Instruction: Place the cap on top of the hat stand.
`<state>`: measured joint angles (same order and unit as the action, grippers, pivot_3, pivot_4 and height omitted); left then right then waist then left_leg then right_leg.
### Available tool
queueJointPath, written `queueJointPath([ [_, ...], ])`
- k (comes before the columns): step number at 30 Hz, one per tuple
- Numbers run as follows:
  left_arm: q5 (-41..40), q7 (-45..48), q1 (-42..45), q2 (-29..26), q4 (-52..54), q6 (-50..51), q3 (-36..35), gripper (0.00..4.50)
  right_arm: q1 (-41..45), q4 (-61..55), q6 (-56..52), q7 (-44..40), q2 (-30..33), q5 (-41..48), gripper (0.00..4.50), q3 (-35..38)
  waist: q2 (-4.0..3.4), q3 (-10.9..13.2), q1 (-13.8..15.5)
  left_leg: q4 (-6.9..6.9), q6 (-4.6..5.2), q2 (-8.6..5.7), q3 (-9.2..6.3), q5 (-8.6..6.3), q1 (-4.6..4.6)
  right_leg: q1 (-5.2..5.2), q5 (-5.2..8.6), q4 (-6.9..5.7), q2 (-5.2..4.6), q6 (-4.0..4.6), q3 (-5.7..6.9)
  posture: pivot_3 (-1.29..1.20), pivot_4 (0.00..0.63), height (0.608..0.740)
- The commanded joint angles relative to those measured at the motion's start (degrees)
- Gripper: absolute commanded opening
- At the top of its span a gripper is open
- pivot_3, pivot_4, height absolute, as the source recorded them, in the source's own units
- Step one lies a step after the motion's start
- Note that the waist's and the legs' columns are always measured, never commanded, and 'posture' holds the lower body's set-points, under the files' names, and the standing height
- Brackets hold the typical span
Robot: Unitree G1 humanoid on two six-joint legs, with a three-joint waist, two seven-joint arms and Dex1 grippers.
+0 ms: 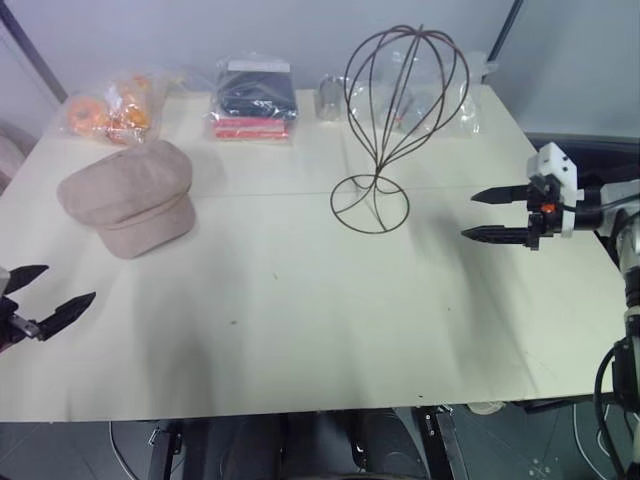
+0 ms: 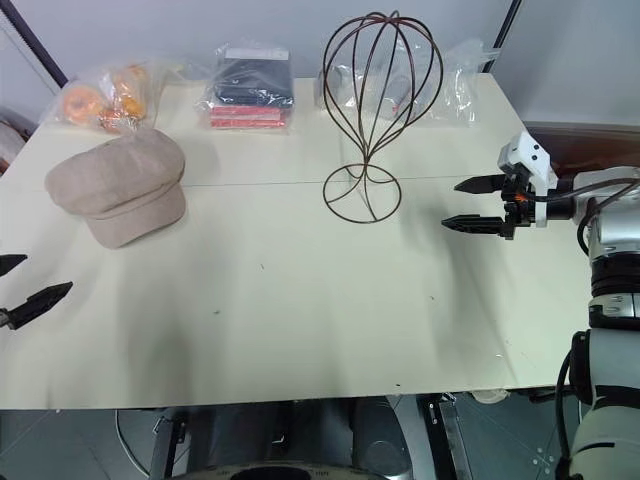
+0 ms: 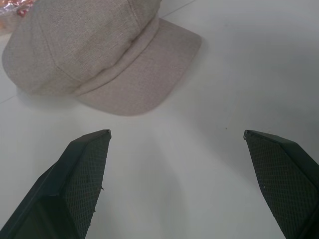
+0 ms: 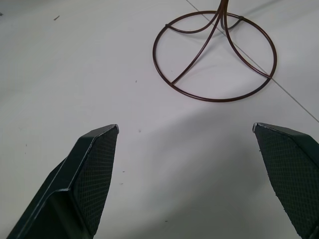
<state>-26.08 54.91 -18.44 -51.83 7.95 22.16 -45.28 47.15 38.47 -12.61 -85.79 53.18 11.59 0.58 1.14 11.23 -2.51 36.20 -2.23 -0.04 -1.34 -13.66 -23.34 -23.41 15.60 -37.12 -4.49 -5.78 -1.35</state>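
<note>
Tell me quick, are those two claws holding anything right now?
Left gripper: open, holding nothing, short of the cap.
Right gripper: open, holding nothing, beside the hat stand.

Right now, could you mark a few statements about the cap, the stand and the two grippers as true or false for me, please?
1. The cap lies on the table. True.
2. The cap already sits on the hat stand. False: the stand's wire top is bare and the cap lies apart, to its left.
3. The left gripper is shut on the cap's brim. False: it is open, short of the cap.
4. The right gripper is open and empty. True.
5. The hat stand stands upright. True.
</note>
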Motion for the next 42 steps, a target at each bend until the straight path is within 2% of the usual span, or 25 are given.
queueJointPath([
  [1, 0.1, 0.3, -0.5, -0.8, 1.6, 0.2, -1.3, 4.50, 0.0, -1.7, 0.2, 0.1, 0.6, 1.2, 4.42, 1.7, 0.00, 0.0, 0.0, 0.00, 0.00, 0.00, 0.00, 0.00, 0.00, 0.00, 0.00, 0.00, 0.00, 0.00, 0.00, 0.00, 0.150, 0.740],
  [16, -0.1, 0.3, 0.6, -1.5, 1.5, 1.5, -2.1, 4.50, 0.9, -1.0, -0.8, 1.2, 0.2, 1.0, 4.42, 1.8, 0.00, 0.0, 0.0, 0.00, 0.00, 0.00, 0.00, 0.00, 0.00, 0.00, 0.00, -0.01, 0.00, 0.00, 0.00, 0.00, 0.150, 0.740],
  [21, 2.3, -2.6, 1.3, -1.2, 9.7, 0.8, 1.6, 4.50, -0.9, -4.0, -1.1, 0.3, 1.3, 1.9, 4.42, 2.1, 0.00, 0.0, 0.2, 0.02, 0.00, 0.00, -0.01, 0.00, 0.00, 0.02, 0.00, -0.01, 0.00, -0.01, 0.00, 0.00, 0.150, 0.740],
  [23, 6.9, -5.5, 1.7, -1.4, 14.0, -1.0, 5.5, 4.50, -2.4, -8.7, -4.1, -0.4, 1.6, 3.8, 4.42, 2.9, -0.01, 0.0, 0.3, 0.03, 0.00, -0.01, -0.04, 0.00, 0.00, 0.05, 0.00, -0.01, -0.03, -0.01, 0.01, 0.00, 0.150, 0.740],
  [26, 15.8, -14.0, 5.3, -0.8, 18.5, -0.6, 14.3, 4.50, -6.9, -23.0, -15.2, -0.9, 2.5, 11.7, 4.42, 5.8, -0.04, 0.0, 0.5, 0.04, 0.00, -0.02, -0.06, 0.00, 0.00, 0.06, -0.01, -0.03, -0.03, -0.02, 0.00, 0.00, 0.150, 0.740],
  [31, 31.2, -26.0, 12.6, 0.8, 18.6, 0.0, 28.5, 4.50, -15.0, -46.6, -30.6, 4.2, 2.7, 25.1, 4.42, 11.6, -0.03, 0.0, 0.6, 0.02, 0.00, -0.03, -0.19, 0.00, 0.00, 0.07, -0.03, -0.11, 0.06, -0.06, 0.06, 0.00, 0.150, 0.740],
  [34, 40.8, -32.7, 16.9, 1.8, 14.9, 0.4, 35.2, 4.50, -17.5, -55.4, -35.8, 9.0, 1.9, 31.1, 4.42, 14.4, -0.02, 0.0, 0.7, 0.07, 0.01, -0.04, -0.20, 0.00, 0.00, 0.07, -0.06, -0.13, 0.07, -0.11, 0.07, 0.00, 0.150, 0.740],
  [38, 51.7, -39.2, 21.6, 3.3, 7.9, 0.7, 42.8, 4.50, -18.7, -61.6, -39.7, 14.3, 1.6, 37.0, 4.42, 16.7, -0.01, 0.0, 1.1, 0.08, 0.01, -0.06, -0.19, 0.00, 0.00, 0.08, -0.07, -0.13, 0.06, -0.13, 0.07, 0.00, 0.150, 0.740],
  [42, 57.2, -45.1, 29.4, 8.1, -3.1, 0.8, 48.4, 4.50, -19.1, -63.9, -40.8, 18.2, 2.0, 39.7, 4.42, 17.8, 0.03, 0.0, 2.0, 0.21, 0.01, -0.11, -0.24, 0.01, -0.05, 0.10, -0.10, -0.14, 0.06, -0.18, 0.11, 0.00, 0.150, 0.740],
])
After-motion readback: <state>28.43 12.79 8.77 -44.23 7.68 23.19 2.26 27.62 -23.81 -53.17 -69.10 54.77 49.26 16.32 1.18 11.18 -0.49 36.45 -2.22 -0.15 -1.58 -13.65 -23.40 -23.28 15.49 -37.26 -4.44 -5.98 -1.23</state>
